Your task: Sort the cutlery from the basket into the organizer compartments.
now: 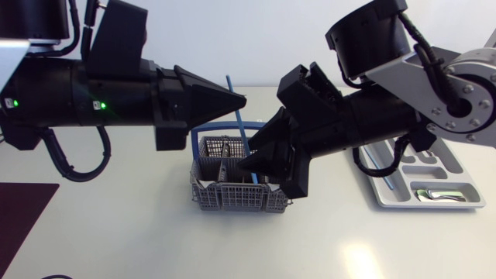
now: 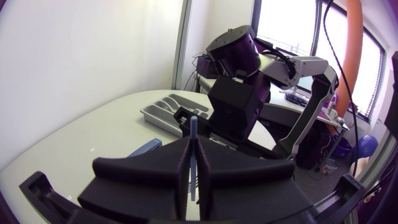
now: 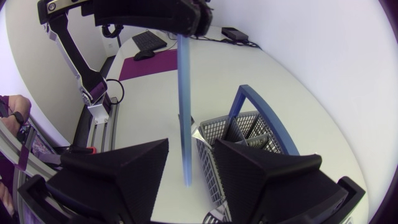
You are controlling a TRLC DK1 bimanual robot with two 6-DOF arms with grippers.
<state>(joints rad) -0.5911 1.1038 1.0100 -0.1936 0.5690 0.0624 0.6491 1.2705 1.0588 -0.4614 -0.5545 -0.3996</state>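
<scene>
A long blue-handled utensil (image 1: 242, 128) stands nearly upright above the grey cutlery basket (image 1: 209, 194). My left gripper (image 1: 242, 101) is shut on its upper part; in the left wrist view the blue handle (image 2: 193, 124) sticks out from the pressed-together fingers of that gripper (image 2: 193, 142). My right gripper (image 1: 249, 163) sits at the utensil's lower end, just over the basket. In the right wrist view the blue handle (image 3: 183, 93) hangs between the spread fingers of the right gripper (image 3: 191, 149) without touching both. The utensil's working end is hidden.
The basket (image 3: 249, 127) has a blue bail handle (image 1: 203, 132) and still holds a couple of pieces. The grey organizer (image 1: 403, 198) lies at the right, under my right arm, with a metal piece in its near compartment. A purple mat (image 1: 23, 209) covers the near left corner.
</scene>
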